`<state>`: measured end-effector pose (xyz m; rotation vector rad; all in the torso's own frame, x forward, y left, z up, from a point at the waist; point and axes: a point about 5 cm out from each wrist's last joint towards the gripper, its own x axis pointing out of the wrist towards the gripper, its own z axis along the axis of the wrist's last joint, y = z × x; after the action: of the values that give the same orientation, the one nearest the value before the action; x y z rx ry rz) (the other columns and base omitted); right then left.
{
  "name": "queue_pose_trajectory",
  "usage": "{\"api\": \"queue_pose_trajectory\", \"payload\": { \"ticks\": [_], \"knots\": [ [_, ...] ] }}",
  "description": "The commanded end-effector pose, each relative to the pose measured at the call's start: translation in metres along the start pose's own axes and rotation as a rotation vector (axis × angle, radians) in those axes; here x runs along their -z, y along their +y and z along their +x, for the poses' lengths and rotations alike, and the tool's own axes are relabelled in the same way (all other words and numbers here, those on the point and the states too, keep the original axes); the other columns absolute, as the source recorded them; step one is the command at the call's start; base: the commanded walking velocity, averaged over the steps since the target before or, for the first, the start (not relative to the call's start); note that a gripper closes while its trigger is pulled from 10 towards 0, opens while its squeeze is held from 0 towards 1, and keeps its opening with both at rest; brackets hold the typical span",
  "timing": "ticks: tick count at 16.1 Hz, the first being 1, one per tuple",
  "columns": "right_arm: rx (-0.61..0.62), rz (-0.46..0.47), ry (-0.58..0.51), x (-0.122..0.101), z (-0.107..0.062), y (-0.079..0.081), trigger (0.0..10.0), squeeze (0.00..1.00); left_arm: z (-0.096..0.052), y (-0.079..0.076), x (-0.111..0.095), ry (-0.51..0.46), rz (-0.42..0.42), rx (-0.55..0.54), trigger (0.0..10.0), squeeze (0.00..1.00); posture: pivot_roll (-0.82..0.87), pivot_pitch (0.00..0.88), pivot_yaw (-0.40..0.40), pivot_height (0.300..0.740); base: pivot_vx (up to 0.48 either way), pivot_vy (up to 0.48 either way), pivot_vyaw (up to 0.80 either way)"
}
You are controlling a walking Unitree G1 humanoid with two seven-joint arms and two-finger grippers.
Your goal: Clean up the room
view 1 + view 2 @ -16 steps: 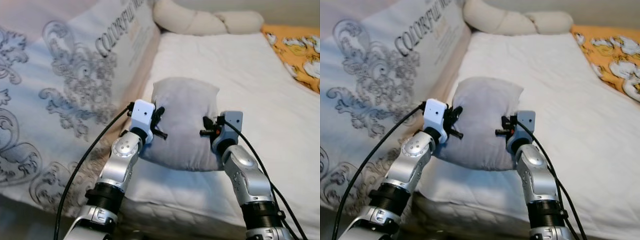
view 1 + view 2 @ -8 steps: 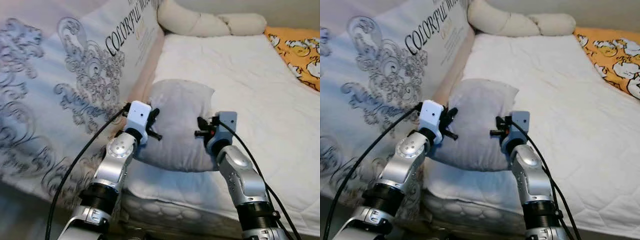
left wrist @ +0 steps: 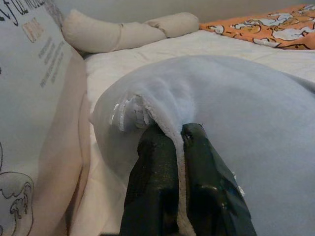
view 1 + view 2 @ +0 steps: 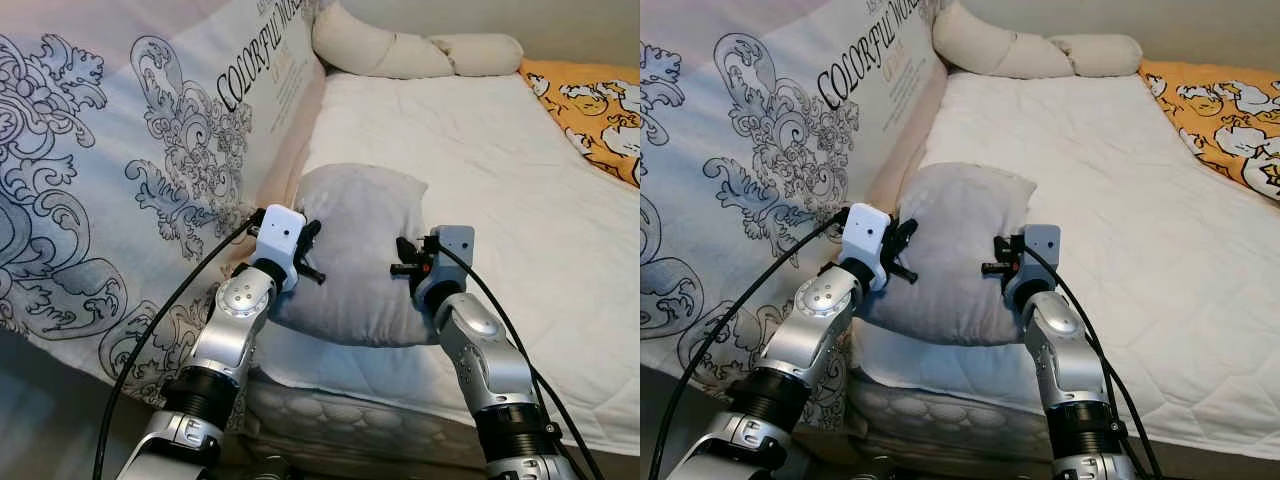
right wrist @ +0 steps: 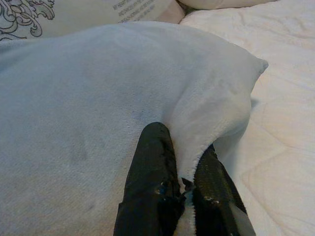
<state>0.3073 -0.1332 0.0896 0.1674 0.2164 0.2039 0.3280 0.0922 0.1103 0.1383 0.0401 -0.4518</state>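
We hold the grey pillow (image 4: 358, 255) between both arms, over the near edge of the mattress (image 4: 480, 150), which we take as our landmark; its lower part seems to rest on the mattress corner, though we cannot tell how much weight sits there. The left gripper (image 3: 179, 147) has its fingers pinched together on the pillow's seam edge, on the side toward the printed duvet (image 4: 120, 160) that stands against the mattress's left flank. The right gripper (image 5: 184, 162) is likewise clamped on a fold of the cover on the pillow's other side. Both holds take only a thin ridge of fabric, not the stuffing. Our worry: if the arms pull apart or lift unevenly, the cover could slide out of one pinch and the pillow swing off the near edge toward the floor. A hard tug might also strain the seam. The long cream bolster (image 4: 400, 50) lies at the far end of the mattress, and the orange patterned cover (image 4: 595, 105) at its far right; both are well apart from us.
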Motion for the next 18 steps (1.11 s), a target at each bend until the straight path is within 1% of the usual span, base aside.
{"api": "queue_pose_trajectory", "payload": {
  "ticks": [1,3,4,5,6,8,10,12,13,14,15,16,18],
  "knots": [
    [-0.003,-0.004,-0.028,-0.004,0.000,0.002,10.0,0.00,0.004,-0.001,-0.009,-0.038,0.031,0.014,10.0,0.00,0.02,0.000,0.048,0.740,0.000,0.000,0.00],
    [-0.004,-0.006,-0.023,-0.004,0.001,0.001,10.0,0.00,0.004,0.002,-0.009,-0.035,0.043,0.001,10.0,0.00,0.02,0.000,0.040,0.740,0.000,0.000,0.00],
    [0.007,-0.001,-0.007,-0.003,0.003,-0.002,10.0,0.00,0.006,0.006,-0.009,-0.033,0.064,-0.022,10.0,0.00,0.02,0.000,0.041,0.740,0.000,0.000,0.00],
    [0.045,0.000,0.007,0.000,0.004,-0.008,10.0,0.00,0.008,0.011,-0.011,-0.043,0.086,-0.055,10.0,0.00,0.02,0.000,0.045,0.740,0.000,0.000,0.00],
    [0.075,0.013,0.007,0.001,0.004,-0.014,10.0,1.00,0.009,0.013,-0.013,-0.052,0.121,-0.078,10.0,0.00,0.02,0.000,0.045,0.740,0.000,0.000,0.00],
    [0.085,0.023,0.000,0.000,0.001,-0.020,10.0,1.00,0.012,0.015,-0.013,-0.052,0.170,-0.101,10.0,0.00,0.00,0.000,0.054,0.740,0.000,0.000,0.00],
    [0.074,0.000,-0.007,0.000,-0.007,-0.034,10.0,1.00,0.019,0.017,-0.020,-0.080,0.216,-0.125,10.0,0.00,0.00,0.000,0.054,0.740,0.000,0.000,0.00],
    [0.089,-0.039,-0.017,-0.003,-0.011,-0.045,10.0,1.00,0.023,0.025,-0.029,-0.109,0.250,-0.174,10.0,0.00,0.00,0.000,0.060,0.740,0.000,0.000,0.00],
    [0.073,-0.051,-0.038,-0.007,-0.014,-0.050,10.0,1.00,0.024,0.031,-0.037,-0.142,0.290,-0.207,10.0,0.00,0.00,0.000,0.064,0.740,0.000,0.000,0.00],
    [0.028,-0.053,-0.063,-0.012,-0.018,-0.049,10.0,1.00,0.024,0.035,-0.043,-0.168,0.317,-0.237,10.0,0.00,0.01,0.000,0.065,0.740,0.000,0.000,0.00],
    [-0.058,-0.082,-0.086,-0.017,-0.022,-0.044,10.0,1.00,0.022,0.040,-0.048,-0.191,0.324,-0.286,10.0,0.00,0.01,0.000,0.065,0.740,0.000,0.000,0.00],
    [-0.176,-0.118,-0.112,-0.024,-0.028,-0.037,10.0,1.00,0.016,0.049,-0.051,-0.210,0.322,-0.371,10.0,0.00,0.01,0.000,0.070,0.740,0.000,0.000,0.00],
    [-0.238,-0.141,-0.119,-0.028,-0.031,-0.034,10.0,1.00,0.011,0.054,-0.048,-0.207,0.316,-0.436,10.0,0.00,0.00,0.000,0.075,0.740,0.000,0.000,0.00]
  ]
}}
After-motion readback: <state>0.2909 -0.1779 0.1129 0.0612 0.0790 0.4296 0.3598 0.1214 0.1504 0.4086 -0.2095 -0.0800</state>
